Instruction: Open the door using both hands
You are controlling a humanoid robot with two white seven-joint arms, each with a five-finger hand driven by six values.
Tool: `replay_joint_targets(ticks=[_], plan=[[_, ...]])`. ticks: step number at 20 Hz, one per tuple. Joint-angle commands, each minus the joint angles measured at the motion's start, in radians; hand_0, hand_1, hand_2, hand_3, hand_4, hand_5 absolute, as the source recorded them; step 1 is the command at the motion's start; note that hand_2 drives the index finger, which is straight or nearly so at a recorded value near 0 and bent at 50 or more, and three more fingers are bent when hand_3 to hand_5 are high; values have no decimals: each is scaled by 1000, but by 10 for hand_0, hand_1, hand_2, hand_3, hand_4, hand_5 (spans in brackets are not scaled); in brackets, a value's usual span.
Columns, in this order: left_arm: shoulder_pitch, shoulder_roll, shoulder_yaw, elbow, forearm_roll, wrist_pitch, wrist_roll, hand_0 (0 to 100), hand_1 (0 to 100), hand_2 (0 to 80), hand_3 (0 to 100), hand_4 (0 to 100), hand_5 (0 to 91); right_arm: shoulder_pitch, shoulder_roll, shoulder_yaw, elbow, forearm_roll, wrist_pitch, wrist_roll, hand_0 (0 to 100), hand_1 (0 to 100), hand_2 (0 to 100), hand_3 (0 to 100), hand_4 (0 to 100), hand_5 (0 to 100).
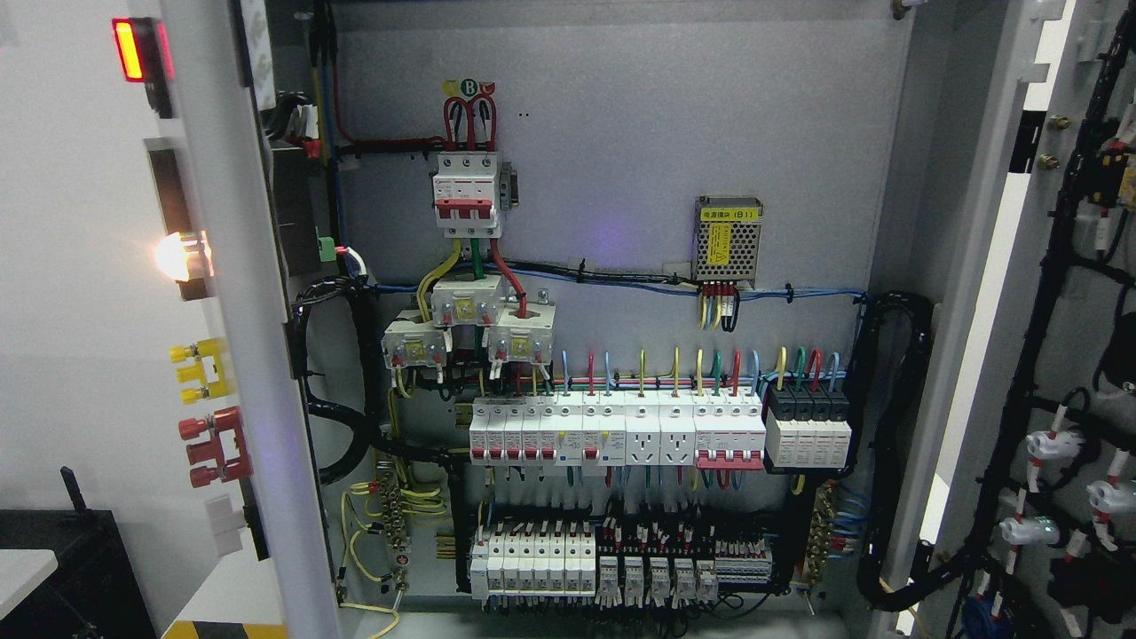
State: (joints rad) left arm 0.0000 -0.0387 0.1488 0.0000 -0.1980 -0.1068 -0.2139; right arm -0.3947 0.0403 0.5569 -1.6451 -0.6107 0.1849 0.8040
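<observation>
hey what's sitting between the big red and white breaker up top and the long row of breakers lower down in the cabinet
In the head view, three white current transformers with yellow labels sit between the top breaker and the long breaker row, linked by yellow, green and red wires.

cabinet back panel [621, 115] matt grey painted metal; breakers [612, 430] glossy white plastic; power supply [728, 238] perforated bare metal

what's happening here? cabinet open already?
Yes. Both doors of the electrical cabinet stand open: the left door is swung out at the left, the right door at the right with its wiring harness showing. The breaker rows and power supply on the back panel are fully exposed. Neither robot hand is in view, so nothing is being handled right now.
</observation>
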Motion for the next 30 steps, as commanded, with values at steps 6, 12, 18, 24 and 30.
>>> replay_joint_targets(ticks=[6,12,18,24,30], plan=[[23,0,0,9,-1,-1,1,0,0,0,0,0,0,2,6,55,-10,5,-1,-46,383,0,0,0,0,0],[23,-1,2,15,0,-1,1,0,0,0,0,0,0,1,6,72,-19,5,2,-46,383,0,0,0,0,0],[23,0,3,14,-1,-1,1,0,0,0,0,0,0,-9,7,90,-18,5,5,-54,382,0,0,0,0,0],[25,0,2,9,0,-1,1,0,0,0,0,0,0,-10,21,109,-18,6,5,-58,383,0,0,0,0,0],[29,2,-6,8,-1,-1,1,0,0,0,0,0,0,-26,30,126,-18,8,5,-58,382,0,0,0,0,0]])
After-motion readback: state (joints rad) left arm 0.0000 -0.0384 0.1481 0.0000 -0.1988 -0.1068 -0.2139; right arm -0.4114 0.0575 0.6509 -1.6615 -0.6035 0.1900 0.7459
